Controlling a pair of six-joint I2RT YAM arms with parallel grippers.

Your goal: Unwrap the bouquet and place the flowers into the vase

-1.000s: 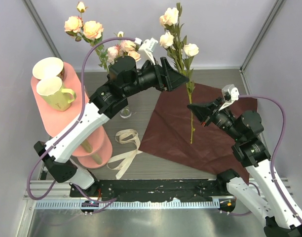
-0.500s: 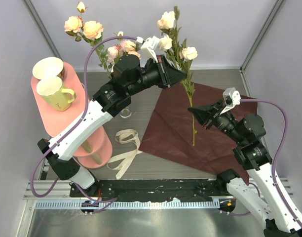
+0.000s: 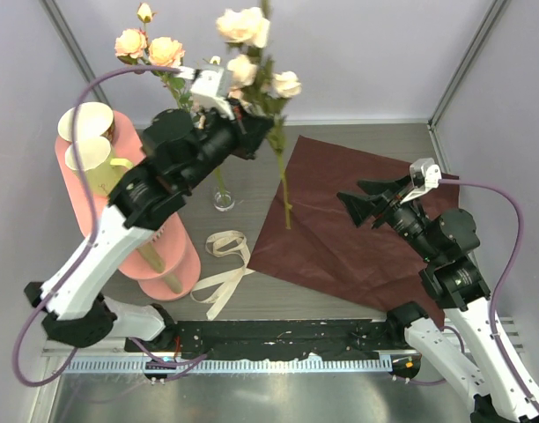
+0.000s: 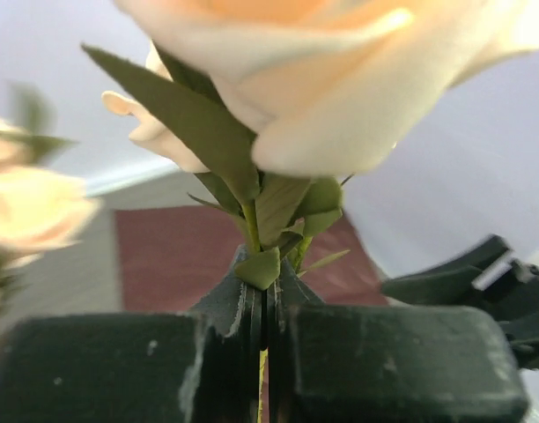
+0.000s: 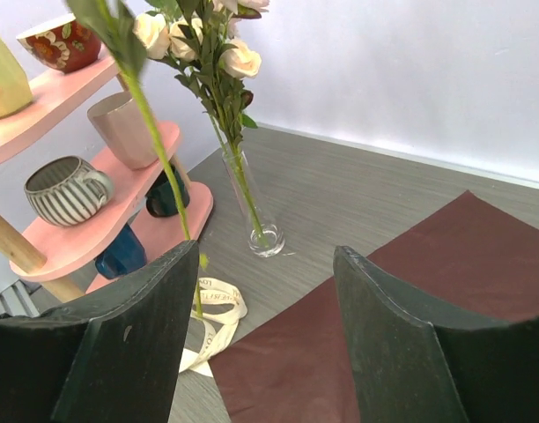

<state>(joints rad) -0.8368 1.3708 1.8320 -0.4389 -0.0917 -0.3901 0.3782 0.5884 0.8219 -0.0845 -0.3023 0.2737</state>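
Note:
The bouquet is undone: its dark red paper (image 3: 358, 220) lies flat on the table and the cream ribbon (image 3: 221, 264) lies loose beside it. My left gripper (image 3: 268, 134) (image 4: 266, 308) is shut on the stem of one sprig of pale roses (image 3: 243, 26) (image 4: 340, 79). The sprig's long stem (image 3: 285, 194) (image 5: 159, 150) hangs free above the paper's left edge. The narrow clear vase (image 3: 223, 198) (image 5: 256, 216) stands left of the paper and holds other flowers (image 3: 151, 48). My right gripper (image 3: 356, 196) (image 5: 268, 248) hovers open over the paper (image 5: 481, 247), holding nothing.
A pink tiered shelf (image 3: 186, 264) stands at the left under my left arm, with a yellow-green mug (image 3: 98, 159) and a dark red flowered bowl on top. A striped mug (image 5: 62, 189) sits on a lower tier. Grey walls close in the back and sides.
The right gripper has opened and let go of the stem. The left gripper has shut on the sprig and carried it up and leftward, closer to the vase.

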